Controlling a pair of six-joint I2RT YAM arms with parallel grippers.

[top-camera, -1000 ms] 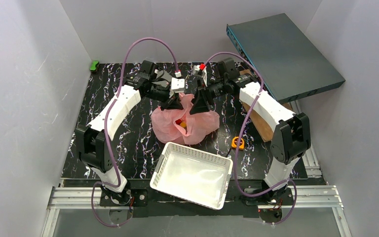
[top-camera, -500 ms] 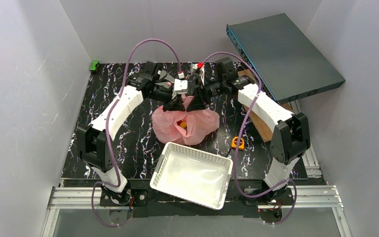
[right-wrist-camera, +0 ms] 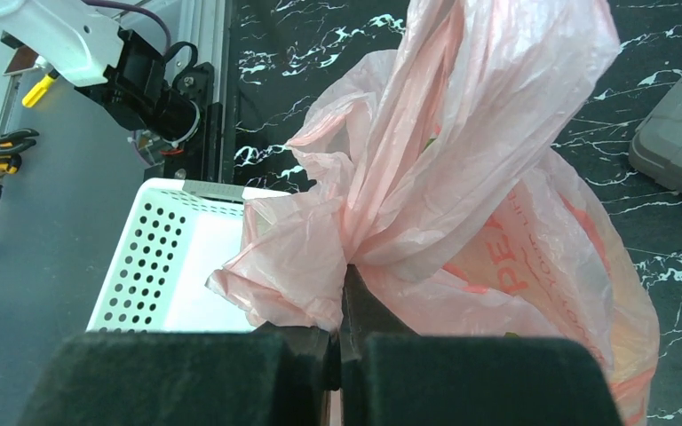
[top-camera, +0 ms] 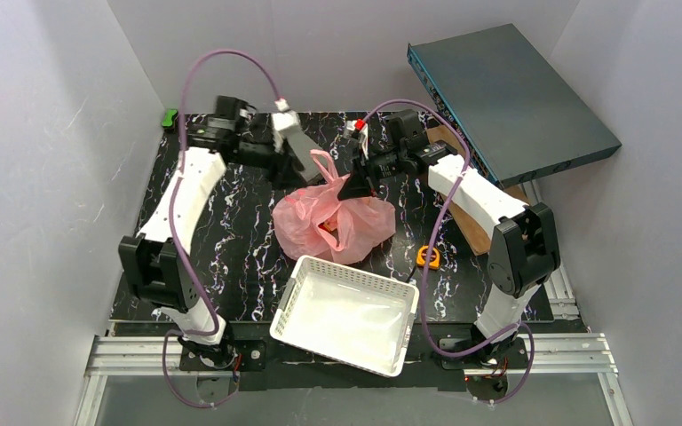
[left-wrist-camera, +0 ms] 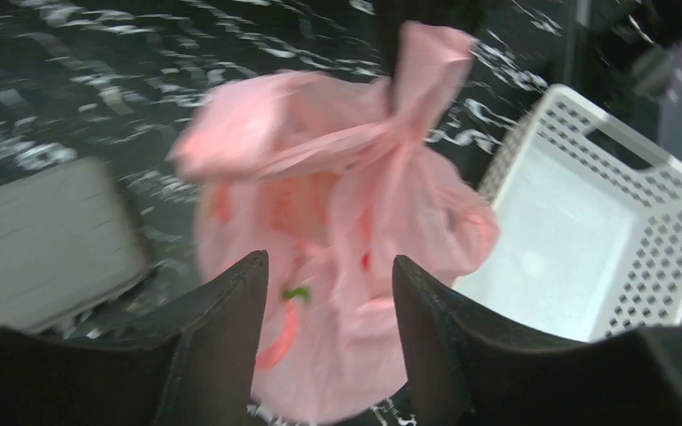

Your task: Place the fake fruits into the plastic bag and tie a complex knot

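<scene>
The pink plastic bag (top-camera: pixel 333 217) lies mid-table, one handle loop (top-camera: pixel 324 164) standing up free. An orange-yellow fake fruit (top-camera: pixel 329 227) shows through its mouth; a green stem (left-wrist-camera: pixel 296 293) and a red shape show through the film, other fruits hidden. My right gripper (top-camera: pixel 355 186) is shut on bunched handle plastic (right-wrist-camera: pixel 382 222) at the bag's far right top. Whether those strips form a knot I cannot tell. My left gripper (left-wrist-camera: pixel 330 266) hangs open, near the bag's free handle loop, nothing between its fingers.
A white lattice basket (top-camera: pixel 346 311) sits just in front of the bag. An orange tape measure (top-camera: pixel 427 256) lies to its right. A dark flat box (top-camera: pixel 506 93) leans at the back right over a wooden board (top-camera: pixel 466 213). A green object (top-camera: pixel 170 116) sits far left.
My left gripper opened, let go of the bag's handle and drew back to the left. My right gripper closed on the bunched handle plastic. The released loop now stands free.
</scene>
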